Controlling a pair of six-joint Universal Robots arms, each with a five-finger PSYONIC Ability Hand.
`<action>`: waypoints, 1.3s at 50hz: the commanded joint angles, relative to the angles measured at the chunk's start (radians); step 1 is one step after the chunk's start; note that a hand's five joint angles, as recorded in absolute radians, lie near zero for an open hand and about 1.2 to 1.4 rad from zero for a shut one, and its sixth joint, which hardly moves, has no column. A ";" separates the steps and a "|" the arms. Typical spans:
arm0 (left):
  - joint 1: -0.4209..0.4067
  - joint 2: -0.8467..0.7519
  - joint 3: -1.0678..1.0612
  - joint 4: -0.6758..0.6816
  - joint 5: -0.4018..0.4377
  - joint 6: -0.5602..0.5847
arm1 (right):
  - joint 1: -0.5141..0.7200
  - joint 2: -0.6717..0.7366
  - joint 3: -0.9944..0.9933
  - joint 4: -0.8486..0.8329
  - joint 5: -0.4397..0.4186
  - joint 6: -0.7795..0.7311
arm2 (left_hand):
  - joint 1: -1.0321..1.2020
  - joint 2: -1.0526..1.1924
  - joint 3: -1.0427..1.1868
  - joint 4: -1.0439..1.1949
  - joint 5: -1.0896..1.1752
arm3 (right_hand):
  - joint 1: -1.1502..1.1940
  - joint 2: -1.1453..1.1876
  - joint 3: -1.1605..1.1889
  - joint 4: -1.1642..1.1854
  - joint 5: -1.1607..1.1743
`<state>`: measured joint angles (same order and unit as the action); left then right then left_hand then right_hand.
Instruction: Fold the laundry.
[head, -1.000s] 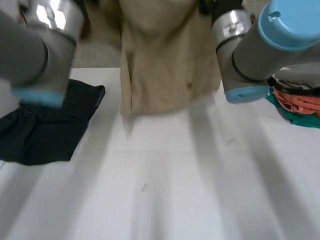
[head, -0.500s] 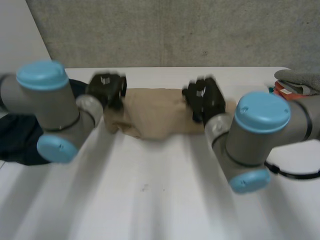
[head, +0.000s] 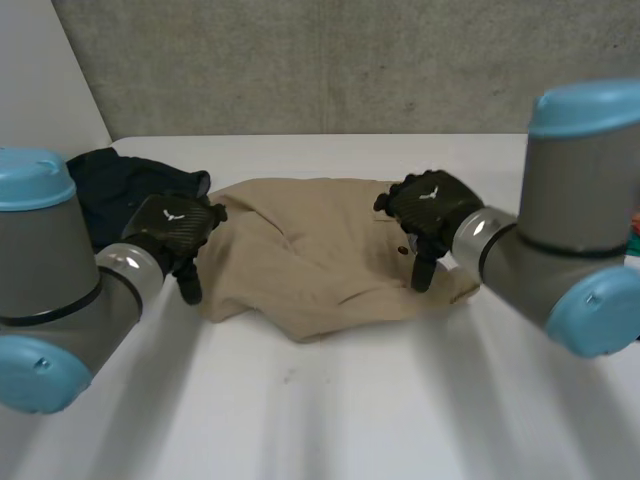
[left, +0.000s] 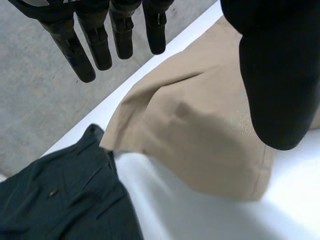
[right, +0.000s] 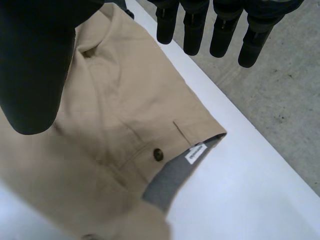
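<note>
- Pants (head: 320, 255) lie rumpled on the table (head: 350, 410), toward its far edge and about midway along it. No fold is made, so I'd call this the flatten-it-out step.
- Left hand (head: 175, 232) sits at the pants' left end. Its fingers (left: 95, 42) are straight and well off the thumb, with nothing pinched.
- Right hand (head: 430, 205) is over the right end by the waistband (right: 172, 180), where a button (right: 157, 154) and label (right: 196, 154) show. Its fingers are straight too, and it holds nothing.
- Dark garment (head: 115, 185) is bunched at the table's far left corner, just beside the pants.
- Next move, my guess: each hand pinches its own end and pulls outward to smooth the wrinkles and that flipped waistband corner. The left hand needs to avoid snagging the dark garment.
</note>
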<state>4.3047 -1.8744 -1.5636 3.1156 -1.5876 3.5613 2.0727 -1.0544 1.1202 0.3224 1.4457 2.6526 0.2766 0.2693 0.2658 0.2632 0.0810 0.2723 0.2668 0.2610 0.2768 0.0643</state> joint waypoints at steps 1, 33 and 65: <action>-0.020 0.072 -0.105 -0.058 -0.028 -0.031 | -0.046 0.091 -0.176 0.167 -0.080 -0.181 | -0.102 -0.095 -0.091 -0.089 -0.081 | 0.025 0.031 0.037 0.021 0.059; 0.007 -0.170 -0.016 0.037 0.086 -0.168 | -0.089 0.171 0.023 -0.040 -0.042 -0.079 | 0.174 0.182 0.185 0.188 0.195 | 1.124 1.129 1.135 1.119 1.157; -0.010 0.281 0.485 -0.218 0.143 -0.159 | -0.117 -0.383 0.030 -0.215 0.024 0.067 | 1.120 1.127 1.130 1.133 1.141 | 1.124 1.129 1.135 1.119 1.157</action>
<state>4.2816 -1.5972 -1.2422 2.9605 -1.4638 3.4092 1.9533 -1.3905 1.2555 0.1132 1.4336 2.6499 1.1691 1.1948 1.1898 1.1989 0.9837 1.1084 1.1814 1.1840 1.1956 1.0088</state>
